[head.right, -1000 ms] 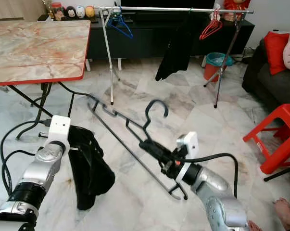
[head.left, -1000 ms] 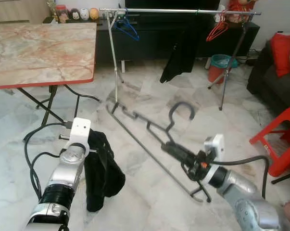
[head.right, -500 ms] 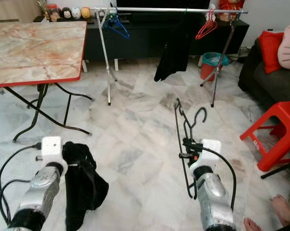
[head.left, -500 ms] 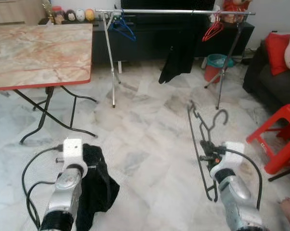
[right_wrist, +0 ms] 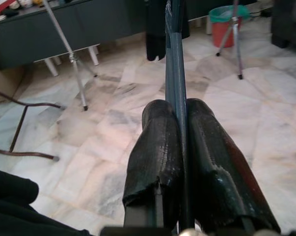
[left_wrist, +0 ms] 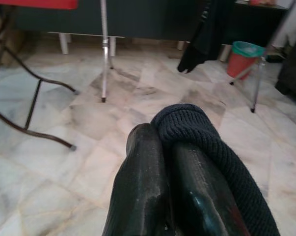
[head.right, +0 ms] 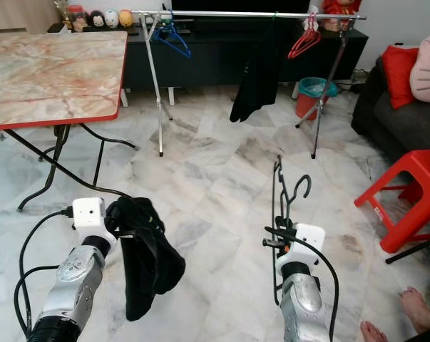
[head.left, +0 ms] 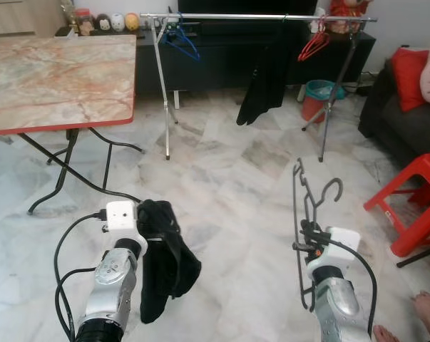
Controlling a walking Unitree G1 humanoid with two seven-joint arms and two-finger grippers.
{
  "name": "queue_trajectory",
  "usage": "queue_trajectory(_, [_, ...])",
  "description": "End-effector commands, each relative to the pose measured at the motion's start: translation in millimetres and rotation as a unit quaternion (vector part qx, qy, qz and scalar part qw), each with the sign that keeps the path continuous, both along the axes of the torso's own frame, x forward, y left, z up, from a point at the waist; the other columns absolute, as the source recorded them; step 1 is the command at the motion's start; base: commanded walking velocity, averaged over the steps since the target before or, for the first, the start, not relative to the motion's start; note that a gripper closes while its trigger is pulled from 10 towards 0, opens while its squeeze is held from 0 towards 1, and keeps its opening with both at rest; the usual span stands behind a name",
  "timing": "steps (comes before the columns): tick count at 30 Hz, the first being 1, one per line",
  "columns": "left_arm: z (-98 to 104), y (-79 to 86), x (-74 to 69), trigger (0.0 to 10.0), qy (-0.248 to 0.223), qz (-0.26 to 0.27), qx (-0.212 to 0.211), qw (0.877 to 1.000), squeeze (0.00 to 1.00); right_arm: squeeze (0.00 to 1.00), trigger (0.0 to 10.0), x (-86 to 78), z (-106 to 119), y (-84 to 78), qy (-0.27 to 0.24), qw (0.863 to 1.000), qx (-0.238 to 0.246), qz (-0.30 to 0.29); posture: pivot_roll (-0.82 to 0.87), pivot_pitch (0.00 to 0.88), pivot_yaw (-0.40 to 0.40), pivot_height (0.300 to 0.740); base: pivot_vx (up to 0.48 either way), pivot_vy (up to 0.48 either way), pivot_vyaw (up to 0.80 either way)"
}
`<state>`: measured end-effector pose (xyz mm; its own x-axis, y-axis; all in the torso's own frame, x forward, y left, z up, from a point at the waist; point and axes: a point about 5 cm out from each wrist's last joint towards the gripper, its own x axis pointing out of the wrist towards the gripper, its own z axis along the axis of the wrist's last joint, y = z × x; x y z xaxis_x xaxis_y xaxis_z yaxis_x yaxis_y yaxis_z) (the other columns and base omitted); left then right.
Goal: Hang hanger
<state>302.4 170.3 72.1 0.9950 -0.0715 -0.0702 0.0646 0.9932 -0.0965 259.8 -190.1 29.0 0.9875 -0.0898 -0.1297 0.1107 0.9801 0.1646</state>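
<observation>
Far in front of me stands a metal clothes rail, going from left to right across the room. On it hang a blue hanger at the left, a black garment near the middle and a red hanger at the right. At my far left is a marble-pattern table with a red edge, and at the right a red stool.

Near me on the left, my left gripper has its 2 fingers pressed together on a black cloth, which hangs down from them over the floor.

Near me on the right, my right gripper has its 2 fingers closed tight on the thin bar of the dark hanger. The hanger stands almost upright above the gripper, with its hook at the right side, well apart from the rail.
</observation>
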Motion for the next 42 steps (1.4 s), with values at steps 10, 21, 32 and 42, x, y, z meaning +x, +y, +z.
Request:
queue_trajectory(10, [20.7,-13.2,10.0,10.0,-0.045,-0.063,0.022,0.997,0.0,0.0,10.0,-12.4,11.0,0.3,-0.044,0.998,-0.025,-0.043,-0.1,0.0,0.066,0.74,0.0,0.0,0.15])
queue_trajectory(21, [19.6,-8.8,8.0,10.0,-0.043,-0.053,0.025,0.997,0.0,0.0,10.0,-17.3,8.4,7.6,-0.034,0.998,-0.041,-0.027,-0.09,0.0,0.059,0.74,0.0,0.0,0.8])
queue_trajectory(32, [20.7,-3.0,11.2,10.0,-0.037,-0.042,0.025,0.998,0.0,0.0,10.0,-11.6,15.7,5.5,-0.045,0.998,-0.044,-0.023,-0.09,0.0,0.065,0.74,0.0,0.0,0.8])
queue_trajectory(42, [26.0,-1.0,12.8,10.0,-0.043,-0.03,0.034,0.998,0.0,0.0,10.0,-4.3,21.4,5.4,-0.049,0.998,-0.041,-0.013,-0.03,0.0,0.037,0.74,0.0,0.0,0.8])
